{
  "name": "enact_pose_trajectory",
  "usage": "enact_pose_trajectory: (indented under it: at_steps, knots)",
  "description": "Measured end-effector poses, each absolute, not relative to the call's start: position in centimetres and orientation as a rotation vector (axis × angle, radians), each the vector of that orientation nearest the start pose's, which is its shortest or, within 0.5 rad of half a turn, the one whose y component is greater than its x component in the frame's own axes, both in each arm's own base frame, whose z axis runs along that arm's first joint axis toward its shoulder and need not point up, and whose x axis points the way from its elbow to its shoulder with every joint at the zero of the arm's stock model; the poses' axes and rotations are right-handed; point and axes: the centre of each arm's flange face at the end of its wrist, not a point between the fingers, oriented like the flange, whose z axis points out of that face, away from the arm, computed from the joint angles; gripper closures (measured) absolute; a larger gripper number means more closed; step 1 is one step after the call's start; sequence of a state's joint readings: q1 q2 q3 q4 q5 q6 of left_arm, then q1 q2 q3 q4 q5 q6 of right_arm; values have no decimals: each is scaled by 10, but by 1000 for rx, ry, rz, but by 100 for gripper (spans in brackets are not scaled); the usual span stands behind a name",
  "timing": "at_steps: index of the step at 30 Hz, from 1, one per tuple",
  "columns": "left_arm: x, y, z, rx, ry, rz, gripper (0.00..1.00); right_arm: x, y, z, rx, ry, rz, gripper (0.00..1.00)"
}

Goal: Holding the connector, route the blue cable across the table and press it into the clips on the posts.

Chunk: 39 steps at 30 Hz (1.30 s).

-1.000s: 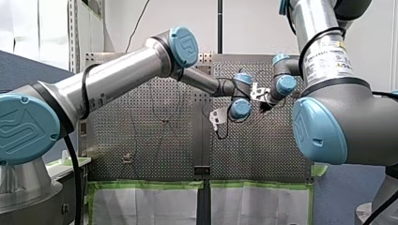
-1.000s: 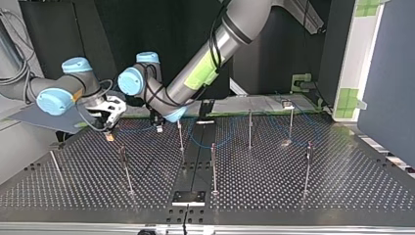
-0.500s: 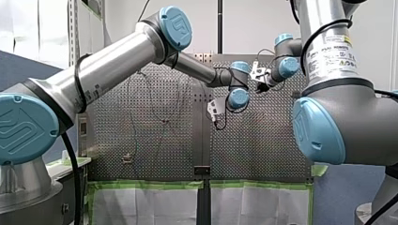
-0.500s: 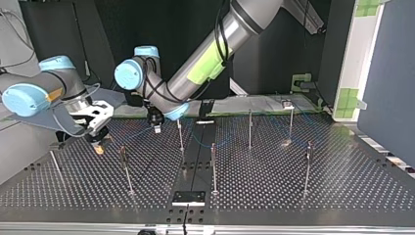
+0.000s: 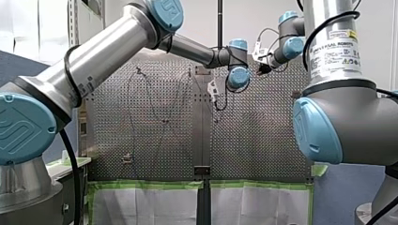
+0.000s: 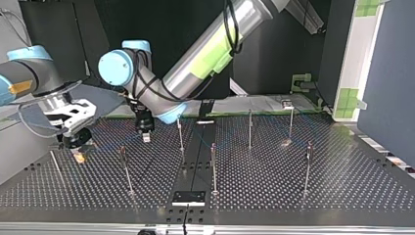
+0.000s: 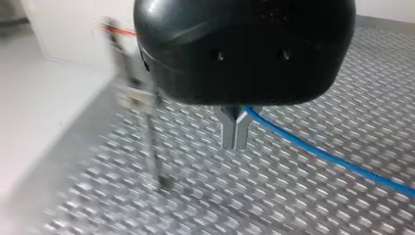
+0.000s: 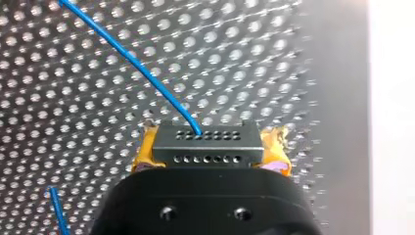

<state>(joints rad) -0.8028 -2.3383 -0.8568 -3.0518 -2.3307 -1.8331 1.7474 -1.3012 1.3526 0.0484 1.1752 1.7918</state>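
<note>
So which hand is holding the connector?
My right hand, with yellow pads, grips the grey perforated connector; my left hand closes only on the blue cable.

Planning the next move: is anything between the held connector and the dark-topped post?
Nothing visible. In the top view bare perforated table lies between my right gripper, holding the grey rectangular connector, and that thin, dark-topped metal post; my left gripper hangs off that line.
</note>
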Motion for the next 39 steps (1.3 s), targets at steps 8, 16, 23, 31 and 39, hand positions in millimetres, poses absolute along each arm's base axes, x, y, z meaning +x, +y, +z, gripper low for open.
enact_pose_trajectory:
  at_steps: [8, 16, 23, 31, 39]
  knots:
    - [466, -590, 417, -213, 1479, -317, 100, 267, -544, 454, -2225, 1617, -2378, 100]
    - [457, -578, 453, -225, 1446, -347, 100, 271, -543, 451, -2228, 1607, -2369, 100]
    - [467, -573, 440, -205, 1443, -372, 100, 272, -539, 457, -2226, 1622, -2380, 100]
    - [480, -576, 381, -140, 1523, -347, 100, 272, -539, 457, -2226, 1619, -2381, 100]
    - [499, -575, 376, -151, 1498, -373, 100, 272, -539, 457, -2226, 1619, -2380, 100]
